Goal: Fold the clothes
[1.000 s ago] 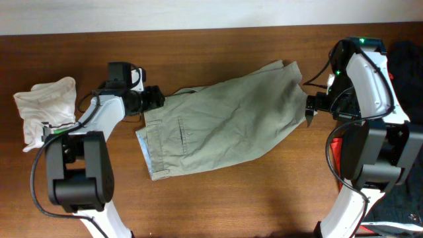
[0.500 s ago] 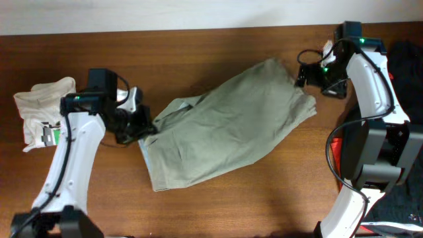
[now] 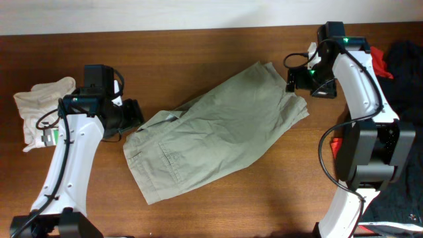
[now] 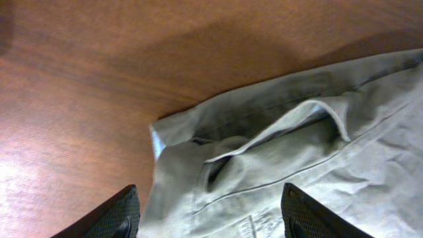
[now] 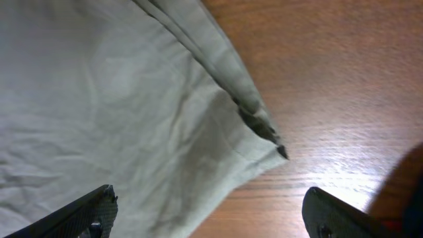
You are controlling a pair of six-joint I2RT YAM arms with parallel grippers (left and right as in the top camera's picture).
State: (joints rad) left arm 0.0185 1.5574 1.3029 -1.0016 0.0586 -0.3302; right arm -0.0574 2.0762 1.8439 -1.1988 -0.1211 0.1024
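Left pincer (image 4: 215, 218): spread wide, holding nothing; dark fingertips (image 4: 119, 215) at the lower edge of the wrist view, waistband corner of the trousers (image 4: 297, 145) between and beyond them. Contact with the cloth: cannot tell.

Right pincer (image 5: 215, 218): also spread wide, holding nothing; poised over a leg-end corner of the trousers (image 5: 119, 99), bare worktop (image 5: 330, 79) to the right of frame.

Seen only from the left wrist: pale lining (image 4: 156, 142) at the waistband corner and a raised, curling fold edge (image 4: 310, 109) with shadow beneath.

Seen only from the right wrist: stacked cloth layers at the hem, with a dark ragged tip (image 5: 268, 135) at the corner.

Seen only from overhead: whole trousers (image 3: 218, 132) in centre frame, khaki, lying flat on the diagonal, waistband lower left, leg ends upper right. Stitched pocket (image 3: 173, 158) near the waistband. Left pincer (image 3: 132, 114) at the waistband end, right pincer (image 3: 294, 79) at the leg end. Brown wooden worktop (image 3: 198, 53).

Far left: crumpled white garment (image 3: 43, 106), tag with green on it (image 3: 47, 135), print too small to read. Upper right corner: red garment (image 3: 378, 56) and black garment (image 3: 406, 59) behind the right arm.
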